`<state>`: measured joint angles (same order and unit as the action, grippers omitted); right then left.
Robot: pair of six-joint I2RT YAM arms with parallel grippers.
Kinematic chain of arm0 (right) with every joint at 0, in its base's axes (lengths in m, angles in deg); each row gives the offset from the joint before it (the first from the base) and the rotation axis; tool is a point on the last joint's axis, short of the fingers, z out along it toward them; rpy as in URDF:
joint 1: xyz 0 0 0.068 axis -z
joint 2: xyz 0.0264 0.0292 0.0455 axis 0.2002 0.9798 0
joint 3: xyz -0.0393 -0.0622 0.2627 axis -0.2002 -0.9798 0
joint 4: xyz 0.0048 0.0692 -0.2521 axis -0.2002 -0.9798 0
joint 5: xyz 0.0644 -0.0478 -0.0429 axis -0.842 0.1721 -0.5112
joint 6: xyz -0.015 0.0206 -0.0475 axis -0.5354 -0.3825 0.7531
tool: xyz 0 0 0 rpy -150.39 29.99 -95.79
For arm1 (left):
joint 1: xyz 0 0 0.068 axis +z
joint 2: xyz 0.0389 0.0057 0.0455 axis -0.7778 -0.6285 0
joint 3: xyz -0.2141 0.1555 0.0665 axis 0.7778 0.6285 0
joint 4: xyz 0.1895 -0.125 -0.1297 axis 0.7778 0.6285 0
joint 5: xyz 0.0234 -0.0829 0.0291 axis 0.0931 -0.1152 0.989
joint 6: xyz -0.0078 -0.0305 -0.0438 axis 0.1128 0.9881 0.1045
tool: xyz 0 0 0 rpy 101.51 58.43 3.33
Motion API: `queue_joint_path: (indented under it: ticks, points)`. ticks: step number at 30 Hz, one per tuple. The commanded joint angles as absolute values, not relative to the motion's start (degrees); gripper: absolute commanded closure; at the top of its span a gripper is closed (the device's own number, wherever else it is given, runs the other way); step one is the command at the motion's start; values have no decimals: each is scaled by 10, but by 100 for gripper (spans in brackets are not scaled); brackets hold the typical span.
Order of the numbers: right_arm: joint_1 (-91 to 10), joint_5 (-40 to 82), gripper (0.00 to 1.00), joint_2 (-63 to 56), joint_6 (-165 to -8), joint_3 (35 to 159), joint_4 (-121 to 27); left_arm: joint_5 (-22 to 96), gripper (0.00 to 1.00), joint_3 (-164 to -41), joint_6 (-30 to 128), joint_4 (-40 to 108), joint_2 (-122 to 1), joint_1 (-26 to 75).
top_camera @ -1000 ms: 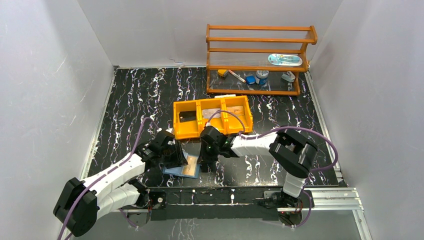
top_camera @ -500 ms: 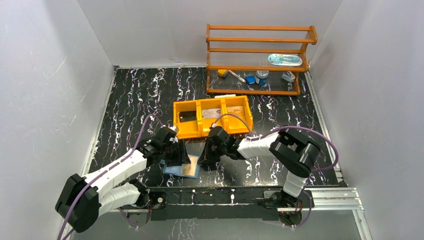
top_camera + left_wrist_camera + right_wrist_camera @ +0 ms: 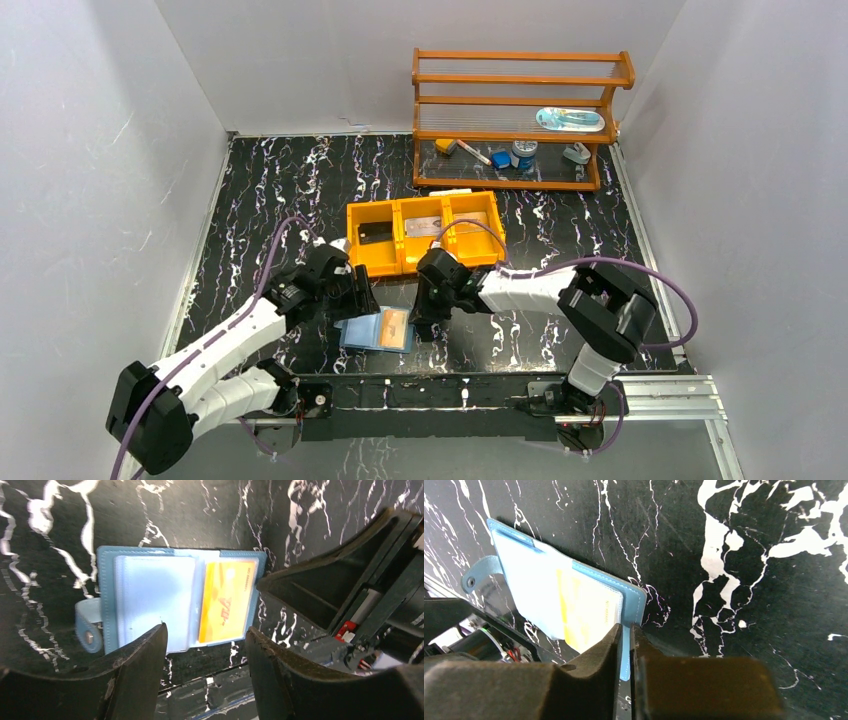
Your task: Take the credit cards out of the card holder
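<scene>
The blue card holder [image 3: 362,332] lies open and flat on the black marbled table near the front edge. It also shows in the left wrist view [image 3: 150,595] and the right wrist view [image 3: 529,580]. An orange credit card [image 3: 394,326] sits in its right leaf, seen too from the left wrist [image 3: 225,600] and the right wrist [image 3: 584,610]. My left gripper [image 3: 358,298] is open and empty, hovering over the holder's far side [image 3: 205,635]. My right gripper [image 3: 423,322] is slightly open at the holder's right edge [image 3: 626,627].
An orange three-compartment tray [image 3: 357,258] stands just behind the grippers, with a dark card [image 3: 376,237] and a silvery card [image 3: 425,225] in it. A wooden shelf [image 3: 520,80] with small items stands at the back right. A metal rail [image 3: 450,392] runs along the front edge.
My left gripper has let go of the holder and pulled back and up. The holder now lies fully open and flat, shifted slightly right. My right gripper has started to open at its right edge.
</scene>
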<state>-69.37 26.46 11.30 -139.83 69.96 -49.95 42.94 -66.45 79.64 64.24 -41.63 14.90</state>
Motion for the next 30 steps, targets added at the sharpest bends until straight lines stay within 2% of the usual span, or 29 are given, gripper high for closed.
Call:
queue_joint_path:
  ticks: [1,3,7,14,17,23,30]
  points:
    - [-696,273,76,79,-1382,732,-520,325,44,-650,784,578,-424,150]
    - [-701,265,69,81,-1384,739,-512,302,45,-650,779,566,-442,150]
    - [-718,261,62,103,-1393,756,-512,291,47,-651,775,554,-462,150]
    - [-725,276,58,148,-1427,747,-540,254,50,-639,791,530,-499,150]
    - [-725,275,60,164,-1442,726,-539,247,50,-623,806,512,-506,150]
    - [-725,265,73,178,-1469,675,-505,230,50,-607,816,509,-545,150]
    - [-724,256,77,195,-1471,674,-505,297,48,-601,814,548,-531,150]
